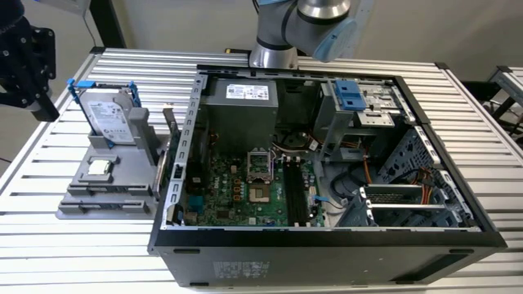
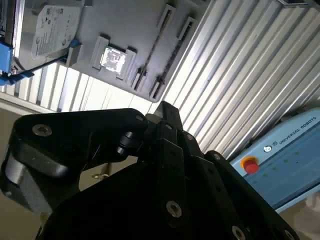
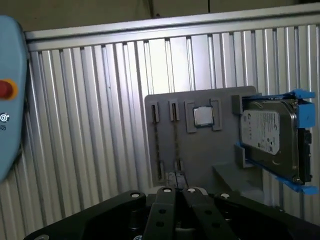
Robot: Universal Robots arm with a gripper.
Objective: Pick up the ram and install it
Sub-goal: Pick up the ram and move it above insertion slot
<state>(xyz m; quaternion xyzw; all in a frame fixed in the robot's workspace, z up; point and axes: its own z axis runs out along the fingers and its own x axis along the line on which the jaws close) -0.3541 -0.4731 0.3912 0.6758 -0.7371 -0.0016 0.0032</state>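
Gripper (image 3: 177, 190) pressed shut, over ribbed alu table (image 3: 90, 125) nr grey holder (image 3: 200, 150); beige wall (image 3: 100, 10) behind.

The hard drive (image 1: 109, 119) carries a white label with a small blue mark, its print too fine to make out from here. A white sticker with a blue patch sits on the power supply (image 1: 247, 92), and a pale printed sticker is on the front wall of the computer case (image 1: 327, 264). In the second wrist view, white lettering and a round symbol run along the light blue box (image 2: 292, 150), just beside its red button (image 2: 249, 164).
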